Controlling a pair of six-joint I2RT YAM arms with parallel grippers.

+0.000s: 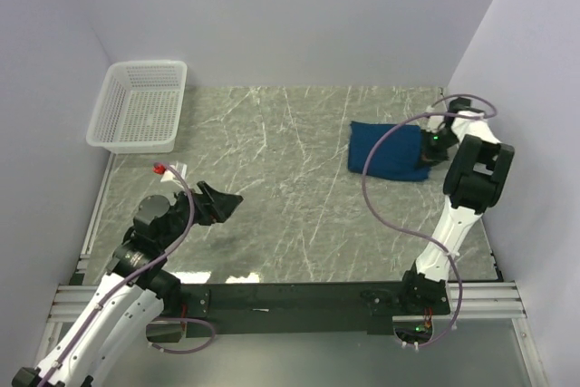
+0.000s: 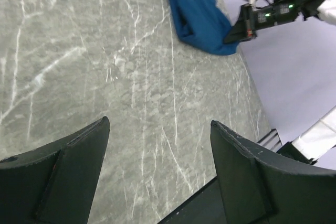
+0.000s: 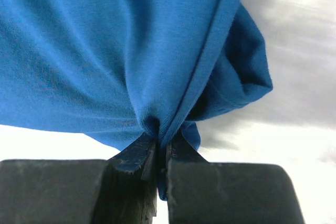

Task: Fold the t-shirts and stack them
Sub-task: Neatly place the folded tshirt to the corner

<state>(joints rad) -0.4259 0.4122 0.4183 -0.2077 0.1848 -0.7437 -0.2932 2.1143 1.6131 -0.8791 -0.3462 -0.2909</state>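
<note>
Right wrist view: the dark blue soft knit t-shirt (image 3: 105,51) fills the frame, its fine weave visible, one stitched hem or seam running down as a ridge into the right gripper (image 3: 160,148). The two matte black fingers are pinched together on a pleat of the cloth, so this claw is closed and gripping the shirt. The background beyond the cloth is blurred pale. Top external view: the t-shirt (image 1: 390,153) lies as a folded, roughly rectangular shape on the far right part of the table, the right gripper (image 1: 433,147) at its right edge, small green lights glowing on the wrist. It is folded up, so sleeves, neckline and front cannot be picked out, and no print or writing can be read on it. The grey-green marble-patterned tabletop (image 1: 290,188) is smooth, veined white, faintly glossy. A purple cable (image 1: 376,192) loops from the white right arm. The left gripper (image 1: 222,201) hangs over the near left of the table, well apart from the shirt; in the left wrist view its black wedge-shaped fingers (image 2: 79,150) stand wide apart with nothing between them, their bases cut off by the frame. A white plastic mesh basket (image 1: 149,63), rectangular, sits in the far left corner. Plain pale lilac walls enclose three sides.
</note>
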